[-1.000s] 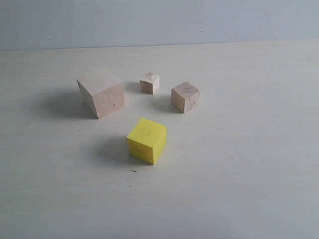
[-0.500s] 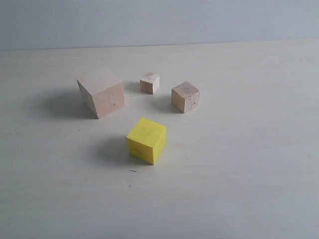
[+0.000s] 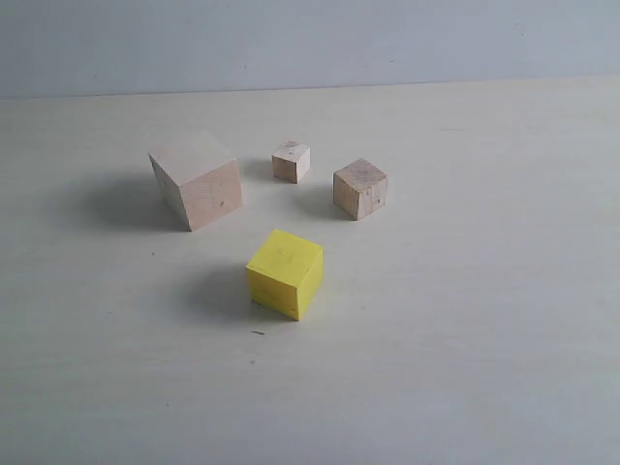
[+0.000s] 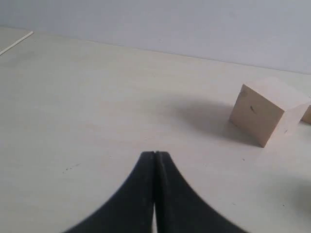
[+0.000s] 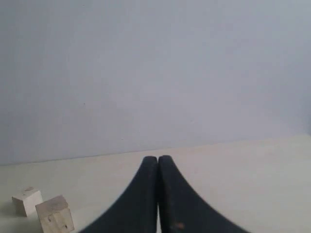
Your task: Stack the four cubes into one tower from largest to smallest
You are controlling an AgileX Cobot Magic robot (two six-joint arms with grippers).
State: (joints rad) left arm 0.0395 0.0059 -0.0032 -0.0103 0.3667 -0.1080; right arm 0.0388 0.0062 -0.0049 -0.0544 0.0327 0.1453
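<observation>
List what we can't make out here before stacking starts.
- Exterior view: neither arm in frame, so left gripper and right gripper cannot be placed against the cubes.
- Left wrist view: cube sliver beside the large cube, cut by the frame edge; which cube unclear.
- The yellow cube is in neither wrist view.

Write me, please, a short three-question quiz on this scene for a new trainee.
1. True or false: the left gripper and the right gripper are both shut and hold nothing.
2. Multiple choice: where is the yellow cube in the exterior view? A) nearest the camera; B) farthest back; C) on top of another cube.
3. Short answer: how many cubes are stacked so far?

Key: 1 true. 2 A. 3 zero; all four stand apart on the table.
</observation>
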